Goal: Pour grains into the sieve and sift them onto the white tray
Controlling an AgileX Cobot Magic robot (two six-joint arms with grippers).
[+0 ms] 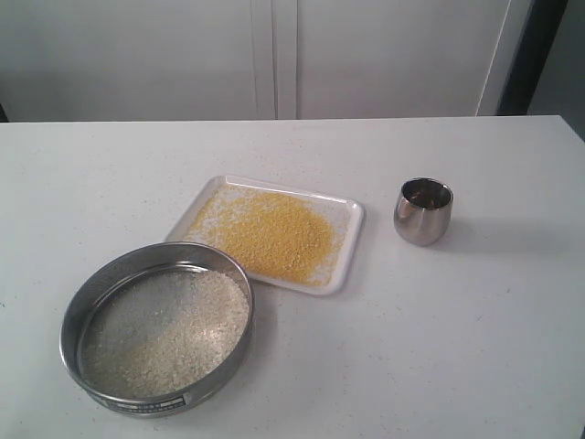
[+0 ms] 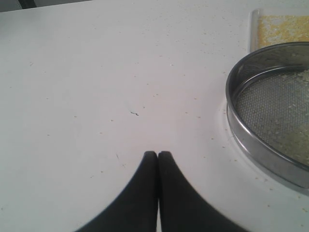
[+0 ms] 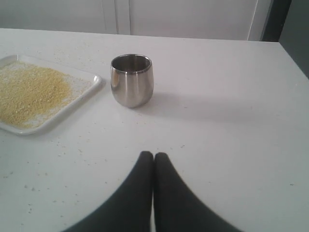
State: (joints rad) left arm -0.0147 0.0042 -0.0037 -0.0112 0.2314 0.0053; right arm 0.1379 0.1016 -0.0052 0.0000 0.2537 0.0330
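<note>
White table (image 1: 475,357) fills the scene, with pale cabinet doors (image 1: 274,55) behind. At the near left sits the sieve (image 1: 139,403), pale grains (image 1: 174,329) spread over its mesh. Its far rim meets a corner of the tray (image 1: 353,213), which holds a heap of golden grains (image 1: 274,236). A steel cup (image 1: 422,212) stands upright, apart, to the tray's right. The left gripper (image 2: 158,155) hangs beside the sieve and the right gripper (image 3: 153,155) faces the cup, each with jaws pressed together on nothing.
</note>
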